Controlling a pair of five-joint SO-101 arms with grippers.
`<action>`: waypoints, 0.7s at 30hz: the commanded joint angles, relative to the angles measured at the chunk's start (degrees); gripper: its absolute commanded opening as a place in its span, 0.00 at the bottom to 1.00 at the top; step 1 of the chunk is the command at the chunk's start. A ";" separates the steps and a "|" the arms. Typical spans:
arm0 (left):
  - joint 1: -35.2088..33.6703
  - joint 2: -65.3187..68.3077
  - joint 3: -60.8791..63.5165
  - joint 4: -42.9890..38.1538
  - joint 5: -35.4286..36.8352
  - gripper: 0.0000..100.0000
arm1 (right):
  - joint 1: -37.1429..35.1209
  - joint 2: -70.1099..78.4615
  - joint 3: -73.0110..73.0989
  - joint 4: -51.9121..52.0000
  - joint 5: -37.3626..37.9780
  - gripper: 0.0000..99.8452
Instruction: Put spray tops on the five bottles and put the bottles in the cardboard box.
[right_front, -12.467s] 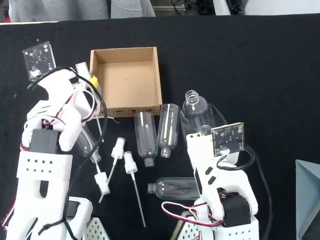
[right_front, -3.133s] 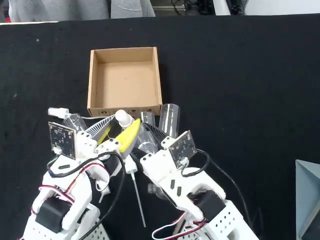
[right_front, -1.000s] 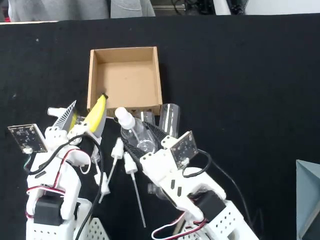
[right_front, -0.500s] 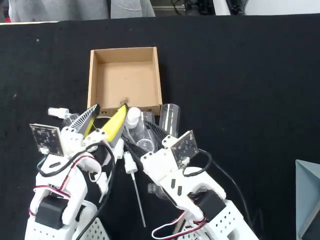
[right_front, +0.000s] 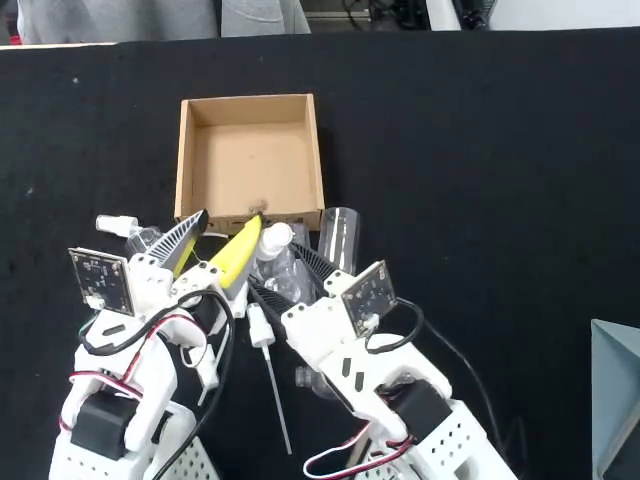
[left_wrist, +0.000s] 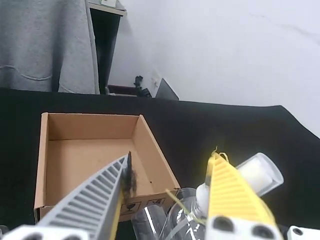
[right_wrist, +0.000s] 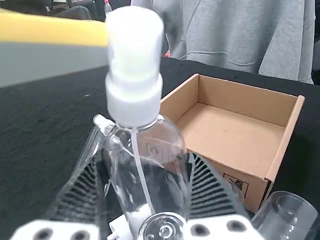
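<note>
Bottle (right_front: 279, 270) and spray top (right_front: 275, 238) sit together in the high view. We see the right gripper (right_front: 285, 280) clamped around the bottle's body, neck aimed toward 11 o'clock. We take that as bracing it so the top can be seated or tightened. At 9 o'clock of the top, the left gripper (right_front: 229, 217) has its jaws spread wide with nothing between them. Its yellow finger (right_front: 238, 252) lies just beside the top. The cardboard box (right_front: 181, 160) waits at 12 o'clock with no bottle inside. An open bottle (right_front: 338, 238) lies at 3 o'clock of the held one, a loose spray top (right_front: 260, 330) at 6, and a capped bottle (right_front: 140, 236) at 9.

From the left wrist view, the left gripper (left_wrist: 171, 159) gapes toward the cardboard box (left_wrist: 150, 155), and the spray top (left_wrist: 260, 172) stands outside its yellow finger (left_wrist: 230, 197). We judge a regrasp is needed before any twisting.

In the right wrist view, the right gripper (right_wrist: 142, 167) pinches the bottle (right_wrist: 142, 150) upright. The spray top (right_wrist: 134, 75) is seated on the neck and its tube hangs inside. The cardboard box (right_wrist: 287, 130) is just beyond, so the drop-off is close.
</note>
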 joint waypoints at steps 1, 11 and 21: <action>2.15 0.09 -1.45 0.26 -0.62 0.23 | -0.53 -5.23 -0.92 -1.76 -0.09 0.02; 7.34 0.09 -1.45 2.20 -2.46 0.23 | -0.53 -5.23 -0.92 -1.67 -0.09 0.02; 7.43 0.09 -1.45 2.20 -2.46 0.23 | -0.53 -5.05 -0.92 -1.67 -0.09 0.02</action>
